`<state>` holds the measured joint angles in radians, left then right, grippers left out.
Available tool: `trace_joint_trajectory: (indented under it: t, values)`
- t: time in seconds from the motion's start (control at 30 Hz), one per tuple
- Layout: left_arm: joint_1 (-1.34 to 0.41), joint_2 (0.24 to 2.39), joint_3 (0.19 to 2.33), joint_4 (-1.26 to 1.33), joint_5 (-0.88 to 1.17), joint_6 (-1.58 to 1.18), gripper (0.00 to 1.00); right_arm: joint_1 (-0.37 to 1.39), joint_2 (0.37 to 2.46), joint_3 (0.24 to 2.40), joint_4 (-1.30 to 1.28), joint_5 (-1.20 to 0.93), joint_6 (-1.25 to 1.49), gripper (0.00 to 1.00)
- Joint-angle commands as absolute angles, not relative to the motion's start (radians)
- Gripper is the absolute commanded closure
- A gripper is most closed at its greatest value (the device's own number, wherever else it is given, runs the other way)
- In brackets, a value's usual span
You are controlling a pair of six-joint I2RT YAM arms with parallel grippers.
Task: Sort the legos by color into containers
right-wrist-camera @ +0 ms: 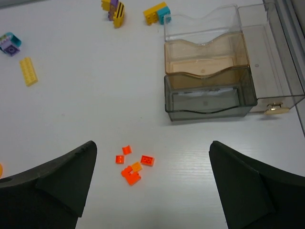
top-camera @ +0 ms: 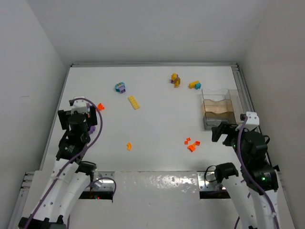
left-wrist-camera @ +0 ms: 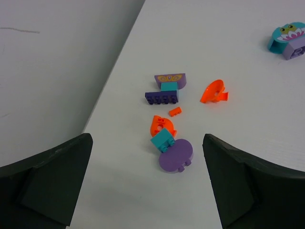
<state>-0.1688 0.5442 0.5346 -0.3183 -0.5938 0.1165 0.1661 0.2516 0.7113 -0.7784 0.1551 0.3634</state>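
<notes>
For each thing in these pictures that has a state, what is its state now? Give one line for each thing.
left gripper, open, holding nothing.
right gripper, open, holding nothing.
containers, open on top, no brick visible inside.
orange legos, loose in a small group, outside the containers.
yellow plate, lying flat, alone.
yellow and teal clump, joined together, not yet sorted.
</notes>
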Motion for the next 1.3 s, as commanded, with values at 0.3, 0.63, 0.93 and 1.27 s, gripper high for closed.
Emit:
trace_joint_trajectory:
  t: [0.3, 0.63, 0.93, 1.27]
  values:
    - [-0.175, 0.688, 0.739, -0.443, -0.513, 0.581, 0.00, 0.166, 0.658, 1.020, -1.015, -0.110, 0.251, 0.06]
    - [-0.176, 0.644, 0.918, -0.637, 0.129, 0.641, 0.00, 0.167, 1.157, 1.135, -1.192, 0.237, 0.434, 0.60]
    - [-0.176, 0.535, 0.738, -0.523, -0.081, 0.606, 0.00, 0.213, 1.132, 0.728, -0.797, 0.115, 0.750, 0.45]
    - [-0.176, 0.575, 0.680, -0.454, -0.123, 0.519, 0.00, 0.267, 1.298, 0.641, -0.528, 0.153, 0.767, 0.42]
